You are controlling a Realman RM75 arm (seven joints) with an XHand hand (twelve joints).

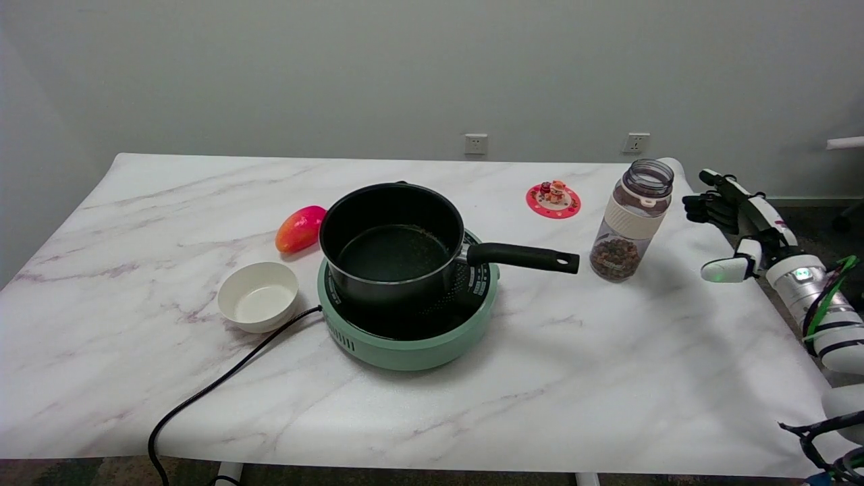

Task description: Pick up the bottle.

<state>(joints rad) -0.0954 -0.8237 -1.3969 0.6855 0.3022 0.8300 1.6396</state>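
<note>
One robot hand (pixel 732 219) empty, near upright bottle (pixel 632 221), w/o contact.

A white marble-patterned tabletop (pixel 607 378) carries a green electric hotplate (pixel 405 337) near its centre, with a black cord (pixel 223 385) trailing off toward seven o'clock. A white bowl (pixel 258 295) sits at nine o'clock of the hotplate, and a red-orange mango (pixel 300 229) at ten o'clock. A clear bottle (pixel 631 221) stands upright at two o'clock, and a red coaster (pixel 553 200) with small figures lies at one o'clock.
</note>
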